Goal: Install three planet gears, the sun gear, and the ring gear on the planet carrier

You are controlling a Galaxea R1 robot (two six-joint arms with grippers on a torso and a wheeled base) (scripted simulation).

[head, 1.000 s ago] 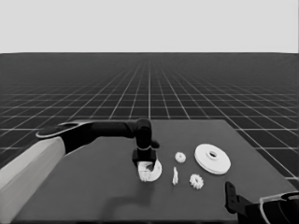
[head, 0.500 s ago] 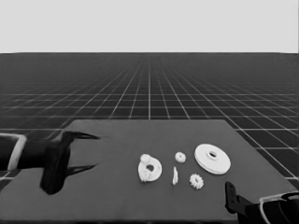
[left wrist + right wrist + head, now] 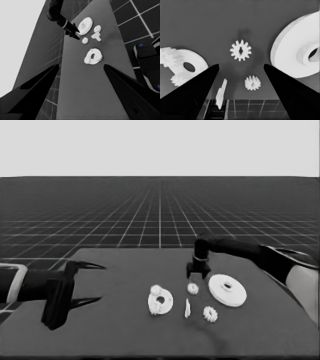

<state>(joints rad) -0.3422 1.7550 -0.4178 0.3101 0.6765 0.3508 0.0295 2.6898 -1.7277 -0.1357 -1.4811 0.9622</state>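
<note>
Smaller round part point(image 3: 160, 301): flat, holed, two gears on it; right pincer point(image 3: 198, 275) open.

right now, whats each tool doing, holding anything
Left tool: open, empty, parked over the table's left end.
Right tool: open, empty, above a loose gear.

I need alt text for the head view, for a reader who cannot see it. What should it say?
The right pincer hangs open just above a small gear on a dark table, beside the larger round part. The smaller round part carries two gears; a thin white piece and another gear lie near. The left pincer waits, open, at the table's left end.
</note>
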